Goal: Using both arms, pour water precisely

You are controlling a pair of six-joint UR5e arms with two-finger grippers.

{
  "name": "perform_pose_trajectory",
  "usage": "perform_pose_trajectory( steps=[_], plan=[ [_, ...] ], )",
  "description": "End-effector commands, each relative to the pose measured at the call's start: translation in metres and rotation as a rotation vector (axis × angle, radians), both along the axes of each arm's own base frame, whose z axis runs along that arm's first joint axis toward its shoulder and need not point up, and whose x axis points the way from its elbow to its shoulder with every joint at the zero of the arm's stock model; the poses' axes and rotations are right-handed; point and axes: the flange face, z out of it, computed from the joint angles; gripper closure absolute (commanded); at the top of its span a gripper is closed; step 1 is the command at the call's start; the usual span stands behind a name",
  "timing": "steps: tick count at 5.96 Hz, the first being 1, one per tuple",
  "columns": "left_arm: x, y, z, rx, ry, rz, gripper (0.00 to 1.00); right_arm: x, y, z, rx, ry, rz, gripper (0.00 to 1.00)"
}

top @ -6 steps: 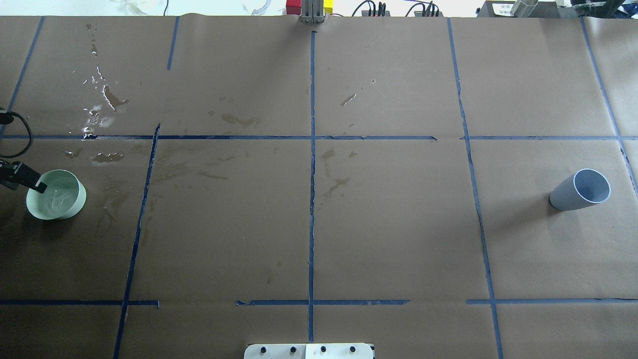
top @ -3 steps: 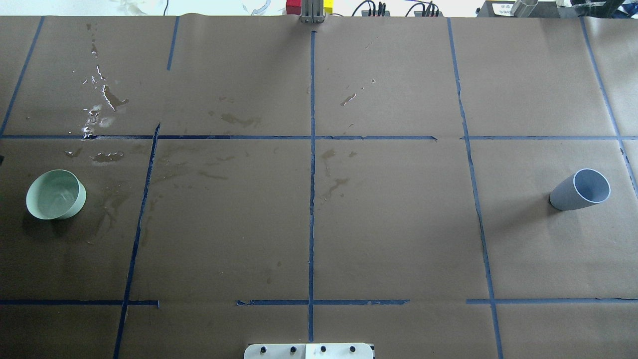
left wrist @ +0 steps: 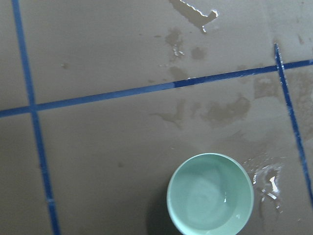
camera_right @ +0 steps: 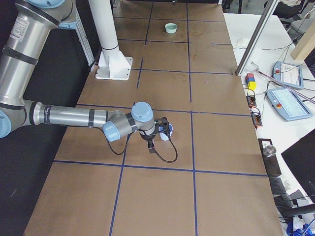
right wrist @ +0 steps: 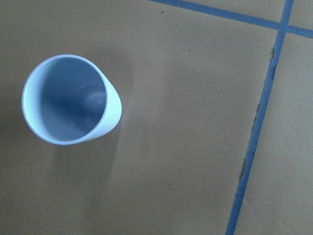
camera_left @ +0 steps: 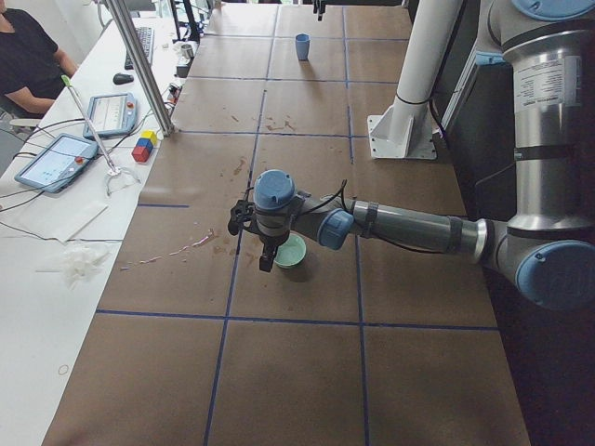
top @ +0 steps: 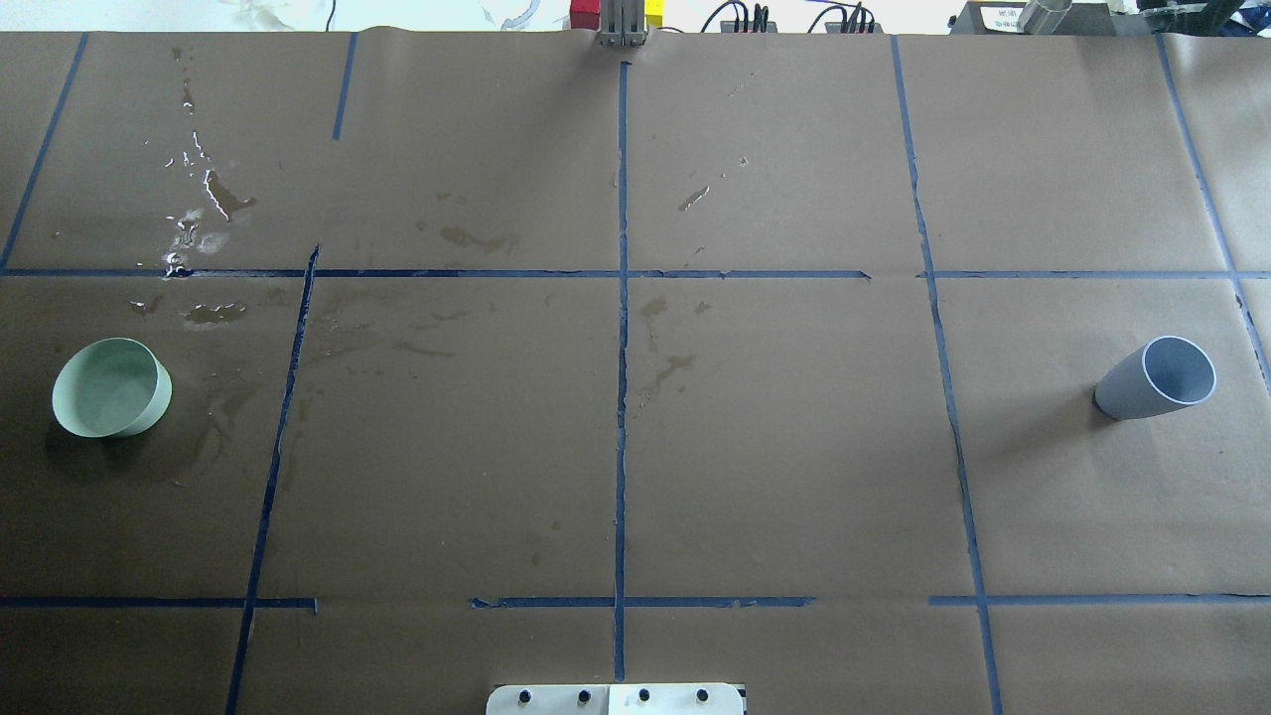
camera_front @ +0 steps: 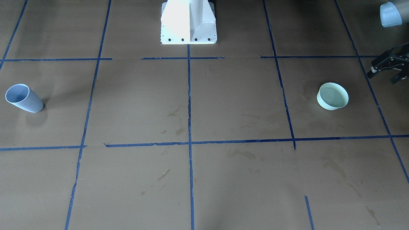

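A pale green bowl (top: 109,387) (camera_front: 332,95) (left wrist: 210,198) stands on the brown paper at the robot's far left, with clear water (left wrist: 203,205) lying still in it. My left gripper (camera_front: 385,76) hovers open beside and above the bowl, apart from it and holding nothing; its left arm (camera_left: 418,223) reaches out low over the table. A light blue cup (top: 1157,377) (camera_front: 24,98) (right wrist: 71,100) stands upright at the far right, its bottom showing. My right gripper (camera_right: 156,135) is right next to the cup, and it is open.
Spilled water (top: 209,189) glistens on the paper beyond the bowl and right beside it (left wrist: 266,178). The white pedestal (camera_front: 188,22) stands at the table's middle edge. A side table holds tablets (camera_left: 56,158) and coloured blocks (camera_left: 144,146). A seated person (camera_left: 28,56) is near it.
One second ago my left gripper's finger was at the bowl's rim and the water rippled. The gripper has since drawn away left out of the overhead view. Bowl and cup stayed put.
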Motion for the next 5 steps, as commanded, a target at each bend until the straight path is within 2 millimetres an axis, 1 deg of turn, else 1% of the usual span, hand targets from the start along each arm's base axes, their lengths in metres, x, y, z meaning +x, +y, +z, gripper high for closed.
perform_pose_trajectory(
  steps=[1, 2, 3, 4, 5],
  plan=[
    [-0.046, 0.014, 0.019, -0.053, -0.042, 0.001, 0.00, 0.009, -0.010, 0.003, -0.014, 0.017, -0.038, 0.00],
    [-0.050, 0.017, 0.025, -0.130, -0.048, -0.002, 0.00, 0.018, -0.010, 0.000, -0.055, -0.035, -0.020, 0.00],
    [-0.051, 0.018, 0.030, -0.159, -0.049, -0.004, 0.00, 0.031, -0.014, -0.008, -0.047, -0.068, 0.014, 0.00],
    [-0.052, 0.024, 0.040, -0.178, -0.051, -0.003, 0.00, 0.037, -0.013, -0.005, -0.043, -0.065, 0.023, 0.00],
    [-0.053, 0.027, 0.044, -0.185, -0.065, -0.004, 0.00, 0.045, -0.015, -0.001, -0.025, -0.041, -0.001, 0.00]
  ],
)
